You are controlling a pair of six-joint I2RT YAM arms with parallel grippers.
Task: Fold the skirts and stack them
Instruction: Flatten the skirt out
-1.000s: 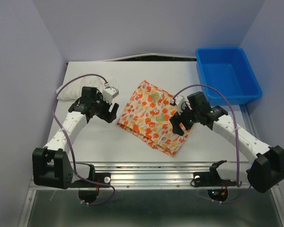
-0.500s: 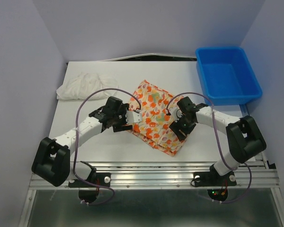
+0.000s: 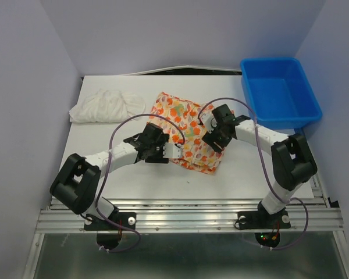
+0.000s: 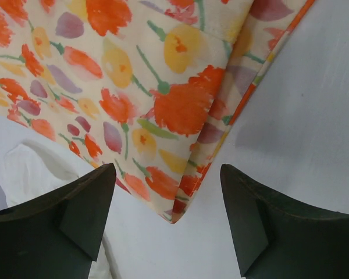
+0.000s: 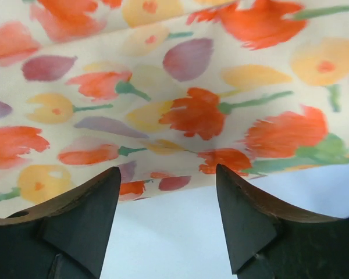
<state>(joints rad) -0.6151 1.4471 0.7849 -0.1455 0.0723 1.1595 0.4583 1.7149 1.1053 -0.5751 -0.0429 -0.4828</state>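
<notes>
The cream skirt with orange, red and yellow print lies flat in the middle of the table. Its near corner sits between the fingers of my left gripper, which stands open and close above the table. My right gripper is open at the printed skirt's right edge, with the cloth's edge between its fingers. The plain white skirt lies crumpled at the back left, away from both grippers.
A blue plastic bin stands at the back right corner of the table. The metal rail with both arm bases runs along the near edge. Purple cables loop above each arm.
The left arm swung inward to the printed skirt from beside the white skirt; the right stayed at the cloth's right side. The printed skirt now lies more compact and further back. The right jaws narrowed a little.
</notes>
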